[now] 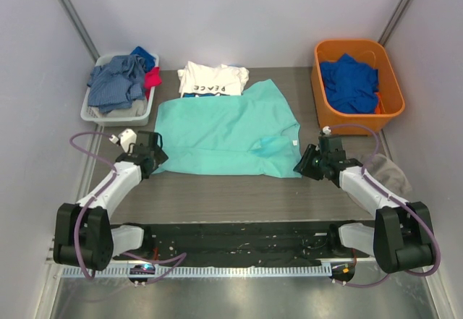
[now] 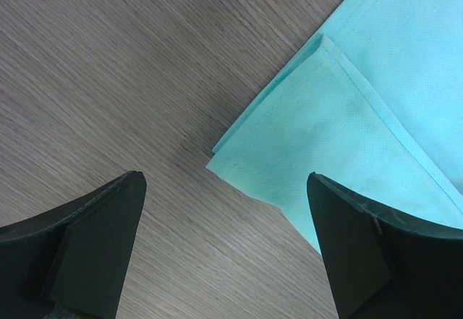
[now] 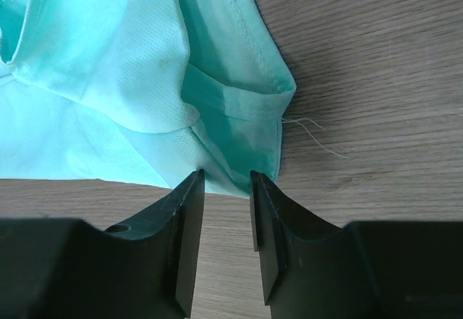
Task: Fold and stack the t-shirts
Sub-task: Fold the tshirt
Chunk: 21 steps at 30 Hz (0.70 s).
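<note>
Grey wood-grain tabletop [image 1: 217, 196] holds the mint t-shirt [image 1: 224, 134], a fine-knit sheet spread at centre, with the white printed t-shirt [image 1: 213, 79] folded at its 12 o'clock. At its 8 o'clock corner the left gripper [image 2: 226, 178] spreads black wedge jaws wide. At 4 o'clock the right gripper [image 3: 226, 176] has jaws narrowly apart, with the stitched hem at their tips and not pinched.

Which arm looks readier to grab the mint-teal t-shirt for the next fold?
Probably the right. The right gripper sits with narrow jaws right at the hem corner of the mint-teal t-shirt. The left gripper is wide open, and its corner of the shirt lies ahead of the fingertips.
</note>
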{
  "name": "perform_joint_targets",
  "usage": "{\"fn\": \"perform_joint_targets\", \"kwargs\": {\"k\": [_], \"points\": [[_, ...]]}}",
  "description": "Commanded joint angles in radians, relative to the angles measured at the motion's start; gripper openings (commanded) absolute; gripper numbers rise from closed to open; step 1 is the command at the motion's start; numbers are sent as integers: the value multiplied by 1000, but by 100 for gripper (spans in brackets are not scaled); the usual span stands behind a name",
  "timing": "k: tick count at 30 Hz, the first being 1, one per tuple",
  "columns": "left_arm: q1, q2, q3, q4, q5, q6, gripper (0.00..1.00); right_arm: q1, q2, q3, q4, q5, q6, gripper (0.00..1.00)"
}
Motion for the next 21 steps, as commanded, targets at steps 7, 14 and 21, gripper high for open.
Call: {"fn": "perform_joint_targets", "kwargs": {"k": [7, 14, 21], "points": [[-3, 6, 5, 33, -21, 6, 99, 1, -9, -19, 31, -38, -10, 12], [-3, 55, 22, 2, -45, 14, 86, 1, -15, -14, 27, -37, -3, 1], [-3, 161, 46, 11, -18, 18, 75, 1, -12, -8, 18, -32, -8, 1]]}}
